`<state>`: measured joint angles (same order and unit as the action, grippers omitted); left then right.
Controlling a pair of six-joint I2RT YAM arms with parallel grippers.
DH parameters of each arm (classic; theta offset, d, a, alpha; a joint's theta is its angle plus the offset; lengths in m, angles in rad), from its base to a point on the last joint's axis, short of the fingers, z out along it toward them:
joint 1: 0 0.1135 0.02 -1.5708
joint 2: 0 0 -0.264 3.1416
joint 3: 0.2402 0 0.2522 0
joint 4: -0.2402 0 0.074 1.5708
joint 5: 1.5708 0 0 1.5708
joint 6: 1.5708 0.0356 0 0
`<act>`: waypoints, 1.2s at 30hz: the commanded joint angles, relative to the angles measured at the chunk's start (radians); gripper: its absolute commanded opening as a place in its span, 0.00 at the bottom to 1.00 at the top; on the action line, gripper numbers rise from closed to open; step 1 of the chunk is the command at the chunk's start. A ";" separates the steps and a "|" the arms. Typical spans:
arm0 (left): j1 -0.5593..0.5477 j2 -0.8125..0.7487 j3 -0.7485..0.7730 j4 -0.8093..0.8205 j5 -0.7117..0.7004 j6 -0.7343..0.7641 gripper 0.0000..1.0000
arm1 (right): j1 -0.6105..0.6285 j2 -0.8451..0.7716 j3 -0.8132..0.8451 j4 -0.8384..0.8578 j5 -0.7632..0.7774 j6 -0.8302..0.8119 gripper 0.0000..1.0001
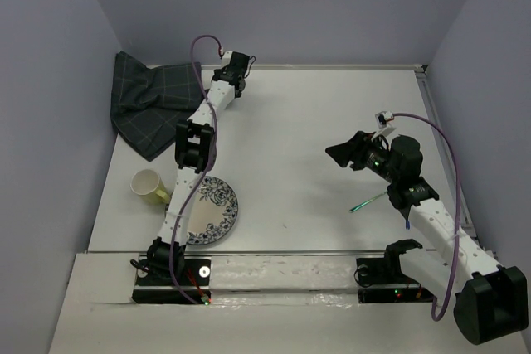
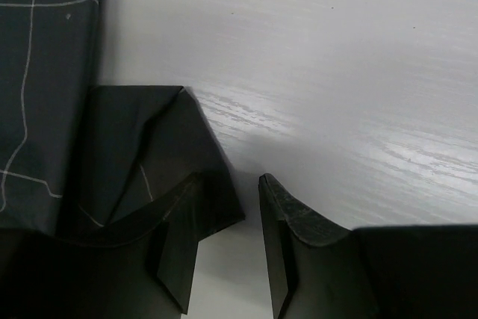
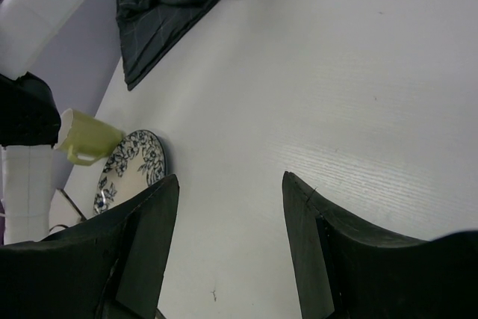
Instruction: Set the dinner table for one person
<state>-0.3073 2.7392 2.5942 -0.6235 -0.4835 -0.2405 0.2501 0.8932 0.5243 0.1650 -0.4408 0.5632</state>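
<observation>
The dinner table (image 1: 307, 113) spreads wide and white beneath both claws. Bare top lies straight under the right claw and, for the most part, under the left claw too.

The dark grey checked cloth (image 1: 149, 109) lies rumpled at the far left corner, just to the left of the left claw (image 2: 229, 182). In the left wrist view a folded corner of it reaches under the left-hand finger (image 2: 175, 259). I cannot tell whether finger and cloth touch. This claw stands partly open, with a narrow gap between its jaws. Only the tabletop and the very edge of that corner show in the gap, and the claw holds nothing.

The right claw (image 3: 231, 177) hangs above the table with its jaws spread wide and grips nothing. Ahead of it and well off to its left, near the base of the left arm, lies the blue-flowered plate (image 1: 214, 205). The left arm crosses over the plate's left side.

The pale yellow-green cup (image 1: 148, 183) sits just beside the plate, on the side away from the right claw. It is well apart from both claws.

A thin green stick (image 1: 367, 201) lies on the table behind the right claw, nearer that arm's base and beside its forearm. It is too small to say what it is.
</observation>
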 commanded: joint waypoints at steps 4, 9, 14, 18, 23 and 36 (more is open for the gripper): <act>-0.003 0.025 0.050 -0.019 0.034 -0.002 0.45 | 0.006 -0.025 0.040 0.025 0.028 -0.029 0.63; -0.003 0.043 0.055 -0.028 0.037 -0.008 0.23 | 0.006 -0.030 0.046 0.001 0.062 -0.039 0.63; -0.003 0.048 0.063 -0.053 0.026 -0.011 0.21 | 0.006 -0.030 0.052 -0.007 0.073 -0.043 0.63; -0.003 0.037 0.061 -0.062 0.005 -0.005 0.34 | 0.006 -0.022 0.052 -0.013 0.073 -0.043 0.63; -0.003 0.007 0.050 -0.061 -0.021 0.006 0.51 | 0.006 -0.022 0.051 -0.015 0.068 -0.042 0.63; 0.007 0.008 0.000 -0.074 0.012 -0.036 0.34 | 0.006 0.006 0.048 -0.007 0.059 -0.036 0.63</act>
<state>-0.3065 2.7636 2.6259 -0.6262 -0.4984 -0.2493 0.2501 0.9047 0.5304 0.1333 -0.3847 0.5388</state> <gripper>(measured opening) 0.337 0.633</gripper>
